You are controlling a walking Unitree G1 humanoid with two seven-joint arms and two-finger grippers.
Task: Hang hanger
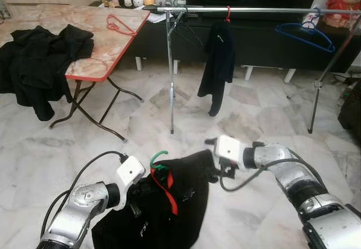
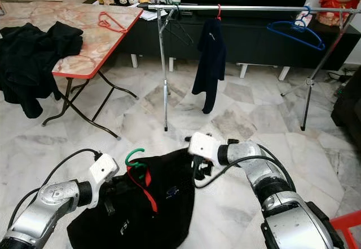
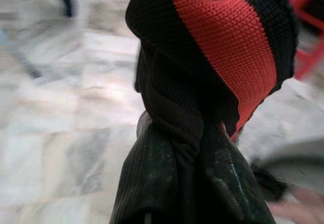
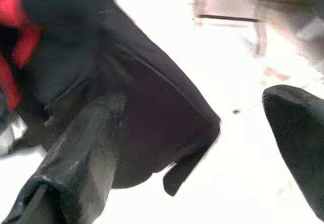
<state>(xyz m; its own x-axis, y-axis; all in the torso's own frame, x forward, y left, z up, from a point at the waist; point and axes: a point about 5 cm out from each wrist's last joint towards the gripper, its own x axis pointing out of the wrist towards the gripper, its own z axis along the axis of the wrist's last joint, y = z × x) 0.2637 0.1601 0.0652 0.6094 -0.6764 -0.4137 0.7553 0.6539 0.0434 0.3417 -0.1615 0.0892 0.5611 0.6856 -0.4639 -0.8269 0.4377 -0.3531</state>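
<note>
While the left tool [image 1: 148, 195] is clamped on the black shirt [image 1: 169, 209] — green hanger [image 1: 158, 159] inside — the right tool [image 1: 217, 173] sits spread apart at its edge.

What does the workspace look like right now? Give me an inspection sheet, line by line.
Surface: marble floor; folding table at left.
Job's things: black garment on a green-hooked hanger, held low between both arms; clothes rail ahead.
Clutter: black clothes and red hanger on the table; black top and blue hanger on the rail.
Grippers: left gripper clamped on the garment's collar; right gripper open at the garment's edge.
Cables: black cables along both arms.
Surroundings: TV cabinet behind the rail.
</note>
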